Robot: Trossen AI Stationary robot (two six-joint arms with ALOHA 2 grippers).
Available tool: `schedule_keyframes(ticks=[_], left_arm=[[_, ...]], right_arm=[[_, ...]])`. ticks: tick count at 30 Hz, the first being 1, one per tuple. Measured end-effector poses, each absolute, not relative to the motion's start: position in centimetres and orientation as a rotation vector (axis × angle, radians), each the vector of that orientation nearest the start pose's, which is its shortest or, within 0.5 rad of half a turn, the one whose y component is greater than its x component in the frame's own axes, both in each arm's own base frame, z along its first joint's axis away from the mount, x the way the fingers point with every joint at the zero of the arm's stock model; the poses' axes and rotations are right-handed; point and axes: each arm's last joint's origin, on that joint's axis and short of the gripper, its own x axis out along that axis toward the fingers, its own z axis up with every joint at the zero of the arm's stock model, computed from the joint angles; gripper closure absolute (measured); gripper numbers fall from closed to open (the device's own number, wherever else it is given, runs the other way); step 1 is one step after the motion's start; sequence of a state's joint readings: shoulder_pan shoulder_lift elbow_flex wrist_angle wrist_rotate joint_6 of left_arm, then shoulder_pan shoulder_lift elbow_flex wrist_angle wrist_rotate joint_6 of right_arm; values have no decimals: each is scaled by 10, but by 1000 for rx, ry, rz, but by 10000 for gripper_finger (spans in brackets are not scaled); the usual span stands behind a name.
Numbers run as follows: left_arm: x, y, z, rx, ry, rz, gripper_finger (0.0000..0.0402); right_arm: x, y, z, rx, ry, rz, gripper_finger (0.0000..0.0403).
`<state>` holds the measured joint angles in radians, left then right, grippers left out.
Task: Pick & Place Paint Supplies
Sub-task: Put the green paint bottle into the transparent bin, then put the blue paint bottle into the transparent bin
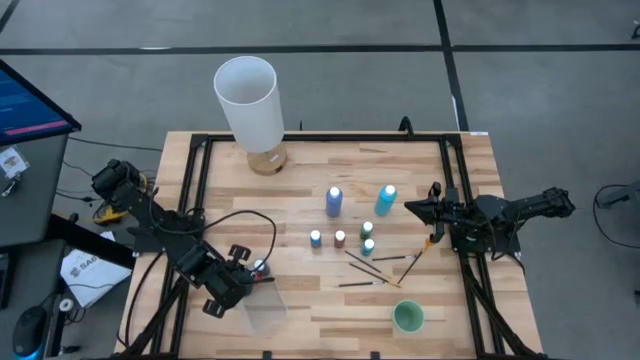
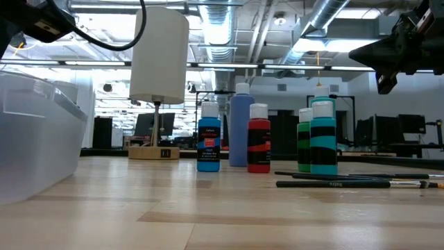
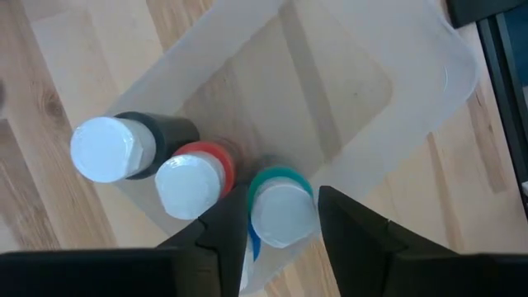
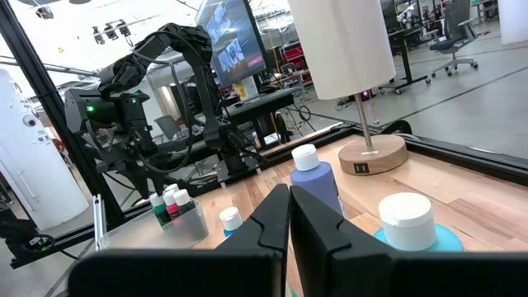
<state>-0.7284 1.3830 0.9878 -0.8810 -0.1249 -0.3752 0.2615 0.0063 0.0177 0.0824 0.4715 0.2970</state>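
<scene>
While left fingers point(image 3: 282, 231) gape | bin point(image 3: 396, 82): 3 bottles point(image 3: 194, 186)

In the low view the clear bin point(image 2: 31, 139) runs off the picture's edge, its contents unseen. The teal bottle point(image 2: 323, 137) hides most of the green one point(image 2: 303, 139) behind it. Seen from above, the brushes point(image 1: 375, 268) are thin but can be counted.

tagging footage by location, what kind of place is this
Probably a robotics lab or workshop: exposed ceiling ducts, rows of monitors behind the wooden table, and an office chair on an open floor.
</scene>
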Motion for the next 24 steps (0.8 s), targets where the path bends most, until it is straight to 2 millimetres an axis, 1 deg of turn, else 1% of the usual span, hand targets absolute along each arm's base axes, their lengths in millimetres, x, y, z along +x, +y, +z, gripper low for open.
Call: schedule_keyframes(ticks=[6, 9, 11, 14, 19, 21, 24], left_arm=[[187, -161, 233, 210, 1234, -288, 270], [185, -158, 240, 194, 1213, -288, 267], [186, -154, 248, 169, 1183, -288, 264], [186, -144, 266, 153, 1092, -242, 261], [189, -119, 296, 247, 881, -101, 250], [193, -107, 305, 245, 814, -67, 242], [207, -88, 314, 222, 725, -26, 224]], right_arm=[[94, 11, 177, 329, -118, -196, 394], [94, 11, 177, 329, -118, -196, 394], [94, 11, 177, 329, -118, -196, 394], [94, 11, 177, 329, -118, -195, 394], [94, 11, 177, 329, -118, -195, 394], [94, 11, 177, 329, -118, -195, 394], [94, 11, 177, 329, -118, -195, 394]])
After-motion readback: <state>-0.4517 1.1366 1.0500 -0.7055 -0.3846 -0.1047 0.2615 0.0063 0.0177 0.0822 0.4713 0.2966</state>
